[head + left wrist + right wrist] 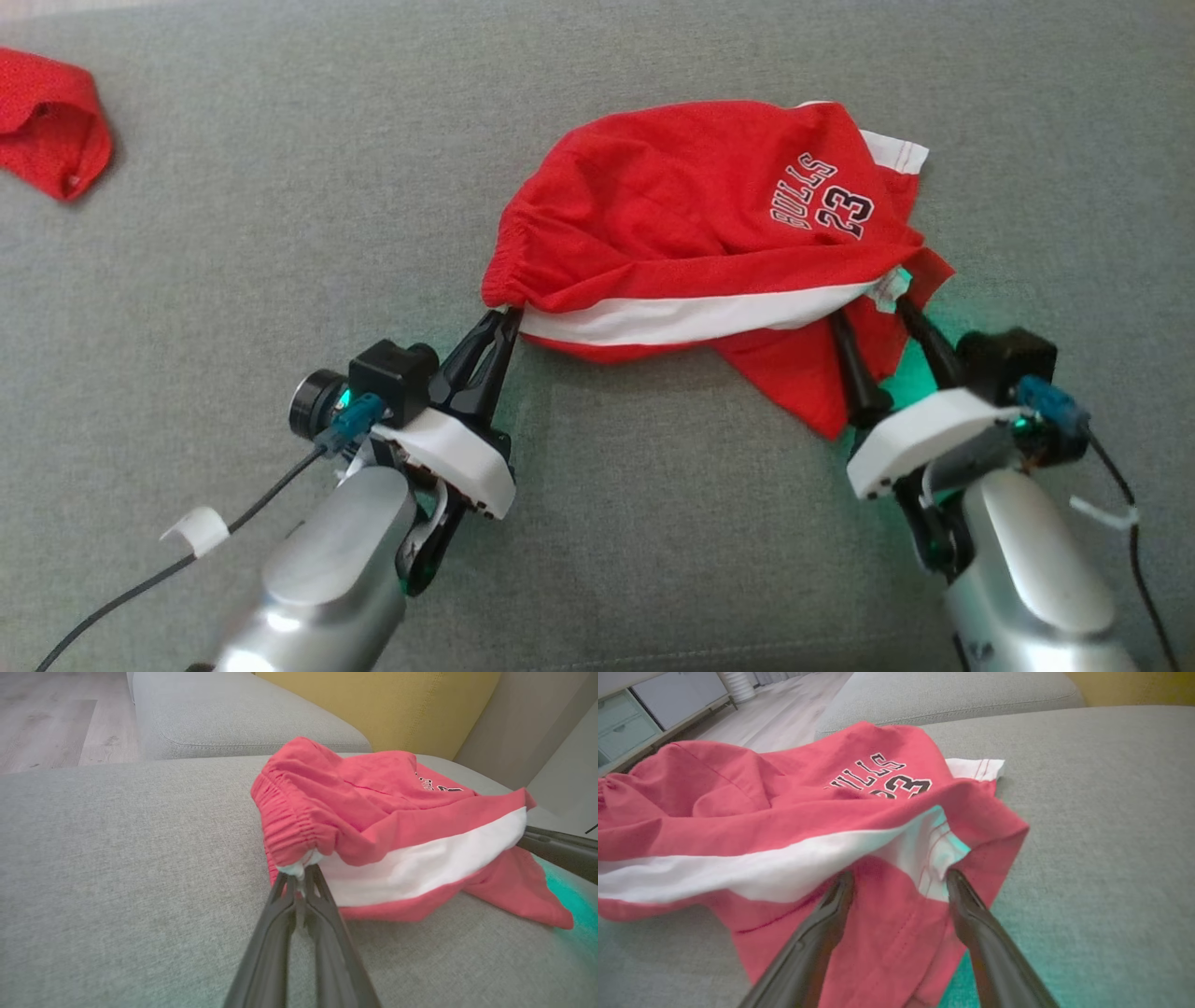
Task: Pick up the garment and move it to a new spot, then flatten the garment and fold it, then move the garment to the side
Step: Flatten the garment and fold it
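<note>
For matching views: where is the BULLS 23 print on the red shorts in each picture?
Head view: BULLS 23 print right of centre, upper half, upside down.
Left wrist view: print upper right, only its edge showing.
Right wrist view: print upper middle, upright.
Shared landmark: white stripe on the red shorts, below the print everywhere.

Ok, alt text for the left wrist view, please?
The left jaws are shut on the waistband corner of red shorts with a white stripe, crumpled on a grey sofa cushion. The other arm's dark fingers reach the far end.
</note>
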